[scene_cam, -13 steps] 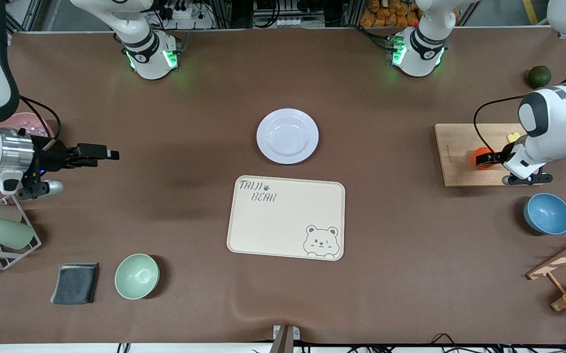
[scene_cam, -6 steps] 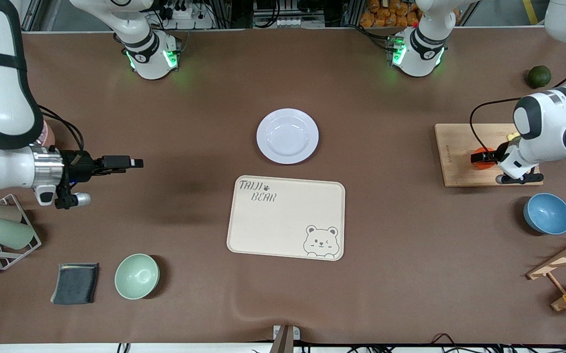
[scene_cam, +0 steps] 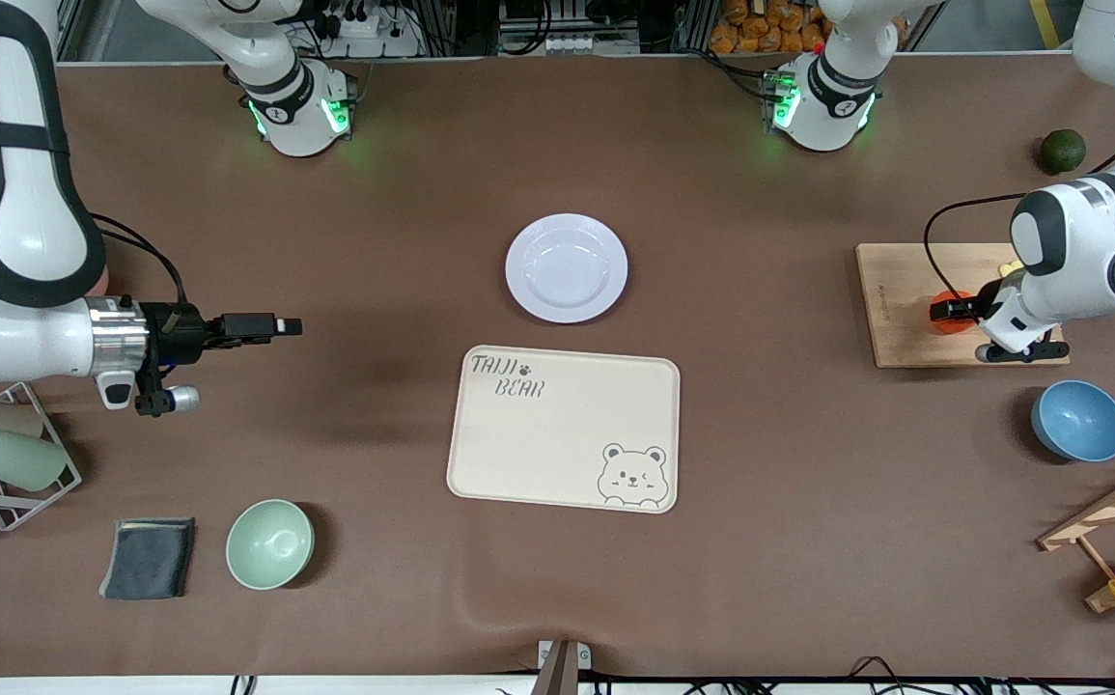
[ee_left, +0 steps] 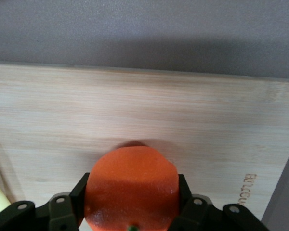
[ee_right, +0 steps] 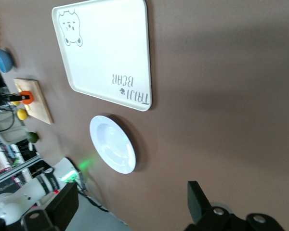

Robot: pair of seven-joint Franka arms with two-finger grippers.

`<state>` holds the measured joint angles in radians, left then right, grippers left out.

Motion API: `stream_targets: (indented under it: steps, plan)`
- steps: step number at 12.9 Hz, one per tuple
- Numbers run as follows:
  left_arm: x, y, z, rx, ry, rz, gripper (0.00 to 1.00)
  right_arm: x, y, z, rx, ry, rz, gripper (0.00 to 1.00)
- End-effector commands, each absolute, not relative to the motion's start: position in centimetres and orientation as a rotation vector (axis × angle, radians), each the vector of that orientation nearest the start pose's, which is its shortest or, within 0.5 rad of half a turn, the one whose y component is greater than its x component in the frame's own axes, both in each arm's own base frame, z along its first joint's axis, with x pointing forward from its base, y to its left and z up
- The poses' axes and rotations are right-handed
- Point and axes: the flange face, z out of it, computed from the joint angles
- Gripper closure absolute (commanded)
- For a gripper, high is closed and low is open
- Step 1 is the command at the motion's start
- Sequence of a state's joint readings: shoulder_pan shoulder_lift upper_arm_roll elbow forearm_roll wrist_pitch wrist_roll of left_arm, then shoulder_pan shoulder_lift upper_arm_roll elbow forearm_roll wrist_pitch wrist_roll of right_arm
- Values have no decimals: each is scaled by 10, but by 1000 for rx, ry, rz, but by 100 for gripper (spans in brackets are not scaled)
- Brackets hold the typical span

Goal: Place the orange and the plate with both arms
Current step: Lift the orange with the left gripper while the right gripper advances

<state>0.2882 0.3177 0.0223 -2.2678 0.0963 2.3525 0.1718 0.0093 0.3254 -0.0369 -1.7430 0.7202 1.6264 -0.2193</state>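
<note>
- On the wooden board (scene_cam: 909,304) at the left arm's end of the worktop (scene_cam: 403,241), we see the orange (scene_cam: 953,311) gripped between the fingers of the left end effector (scene_cam: 945,311); the left wrist view shows both pads pressed against its sides.
- Beside the middle of the worktop lies the plate (scene_cam: 566,267), bare, with the cream bear tray (scene_cam: 564,428) just nearer the front camera.
- Our right end effector (scene_cam: 272,326) hovers over bare worktop toward the right arm's end, fingers spread wide in the right wrist view, holding nothing.
- We judge the grasp done: next, lift the orange clear, while the right arm reaches the plate's rim.
</note>
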Motion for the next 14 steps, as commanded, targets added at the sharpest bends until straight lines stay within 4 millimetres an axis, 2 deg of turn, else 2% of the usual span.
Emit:
stream_targets:
  steps: [1, 2, 3, 6, 9, 11, 13, 14]
  plan:
    - [495, 154, 215, -3099, -34, 369, 96, 600, 53, 371, -2334, 54, 419, 0]
    - [504, 147, 232, -3100, -8, 351, 96, 601, 54, 371, -2335, 53, 414, 0]
    - [516, 131, 250, -3109, 16, 339, 96, 601, 54, 370, -2336, 54, 414, 0]
    - [559, 61, 294, -3182, 56, 359, 100, 601, 54, 369, -2336, 55, 414, 0]
    - [585, -41, 334, -3213, -101, 407, 100, 593, 58, 349, -2256, 60, 393, 0]
    - [580, -107, 343, -3188, -220, 454, 100, 591, 66, 340, -2265, 47, 371, 0]
    - [563, -176, 344, -3161, -299, 475, 100, 591, 73, 339, -2254, 48, 369, 0]
    - [554, -210, 340, -3166, -362, 513, 100, 590, 76, 333, -2252, 52, 380, 0]
